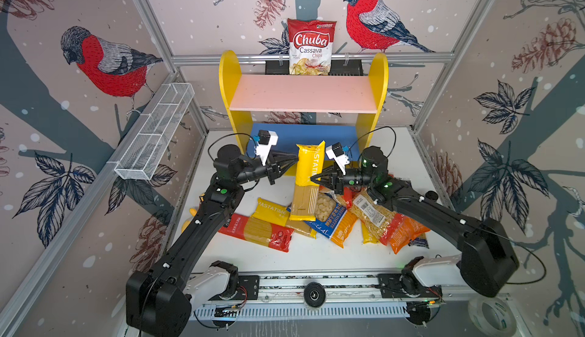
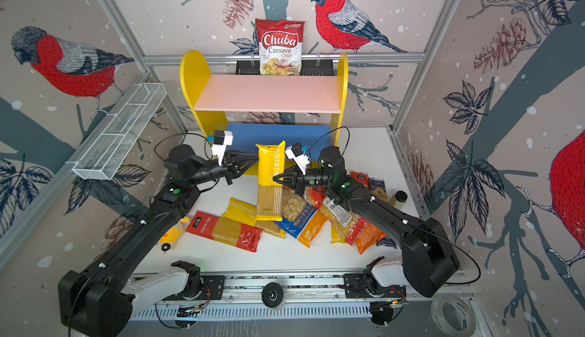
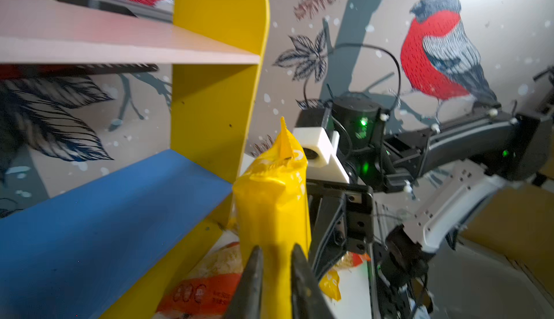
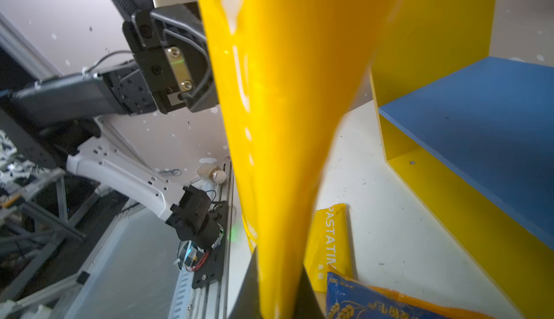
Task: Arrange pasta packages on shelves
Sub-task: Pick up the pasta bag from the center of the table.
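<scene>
My right end effector (image 1: 314, 178) pinches the upright yellow PASTATIME pack (image 1: 308, 174) mid-length, left end effector (image 1: 295, 160) slightly parted beside it; slick film, stiff brittle strands, so I'd grip centrally.

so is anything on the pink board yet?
No: in a top view the pink upper board is bare, and the Chuba bag stands behind the rack, not on it.

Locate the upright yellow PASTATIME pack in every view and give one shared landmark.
Top views: pack stands centre, between both grippers, before the blue board.
Left wrist: pack low centre, beyond the left gripper.
Right wrist: pack fills the middle.
Shared landmark: blue board.
</scene>
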Available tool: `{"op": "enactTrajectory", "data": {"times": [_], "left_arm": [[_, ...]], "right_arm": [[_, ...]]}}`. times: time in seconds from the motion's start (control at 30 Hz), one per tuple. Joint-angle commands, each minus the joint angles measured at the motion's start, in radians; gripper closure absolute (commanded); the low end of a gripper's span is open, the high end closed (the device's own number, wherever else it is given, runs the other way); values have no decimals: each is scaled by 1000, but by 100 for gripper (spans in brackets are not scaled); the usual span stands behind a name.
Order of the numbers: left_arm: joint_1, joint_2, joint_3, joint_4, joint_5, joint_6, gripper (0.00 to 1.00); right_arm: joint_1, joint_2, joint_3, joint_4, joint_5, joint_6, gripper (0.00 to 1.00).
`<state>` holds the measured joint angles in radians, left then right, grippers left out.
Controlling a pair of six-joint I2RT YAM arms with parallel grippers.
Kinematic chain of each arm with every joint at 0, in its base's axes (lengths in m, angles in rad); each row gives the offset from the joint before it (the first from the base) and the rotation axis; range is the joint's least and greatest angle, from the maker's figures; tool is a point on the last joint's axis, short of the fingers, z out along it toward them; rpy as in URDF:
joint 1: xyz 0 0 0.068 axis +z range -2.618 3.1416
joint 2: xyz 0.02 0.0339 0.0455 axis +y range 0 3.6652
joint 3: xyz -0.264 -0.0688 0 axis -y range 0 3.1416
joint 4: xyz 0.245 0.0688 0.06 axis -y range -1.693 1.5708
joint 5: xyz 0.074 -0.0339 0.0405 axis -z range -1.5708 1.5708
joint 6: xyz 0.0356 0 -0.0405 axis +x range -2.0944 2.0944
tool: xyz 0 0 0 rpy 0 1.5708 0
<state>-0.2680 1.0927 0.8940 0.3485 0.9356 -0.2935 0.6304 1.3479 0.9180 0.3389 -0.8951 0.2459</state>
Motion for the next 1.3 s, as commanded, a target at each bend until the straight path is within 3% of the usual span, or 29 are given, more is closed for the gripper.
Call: {"op": "enactTrajectory", "data": {"times": [0.0,0.1,0.23,0.3,0.33,0.47,0.6,0.83,0.93,1.13,1.27], "left_arm": [[47,-25,-61,198,2,-200,59],[70,-71,-139,231,-41,-264,35],[52,-138,-281,301,-117,-323,14],[1,-191,-357,314,-212,-304,2],[-30,-208,-382,320,-250,-291,1],[-124,-218,-421,345,-317,-286,1],[-131,-180,-444,497,-280,-392,1],[-142,-88,-459,715,-284,-514,7],[-143,-33,-427,771,-263,-549,16],[-155,31,-361,811,-242,-592,44],[-208,25,-324,727,-249,-535,39]], "right_arm": [[-12,-46,7,78,51,76,94],[-43,-87,16,81,97,149,97],[-72,-146,65,77,153,246,97],[-72,-174,111,58,192,273,97],[-72,-181,129,57,213,290,97],[-69,-178,214,52,220,327,98],[-74,-131,263,31,206,320,98],[-85,-105,267,179,134,418,98],[-86,-99,274,202,104,446,98],[-86,-99,280,219,97,455,96],[-89,-69,275,236,106,456,96]]}}
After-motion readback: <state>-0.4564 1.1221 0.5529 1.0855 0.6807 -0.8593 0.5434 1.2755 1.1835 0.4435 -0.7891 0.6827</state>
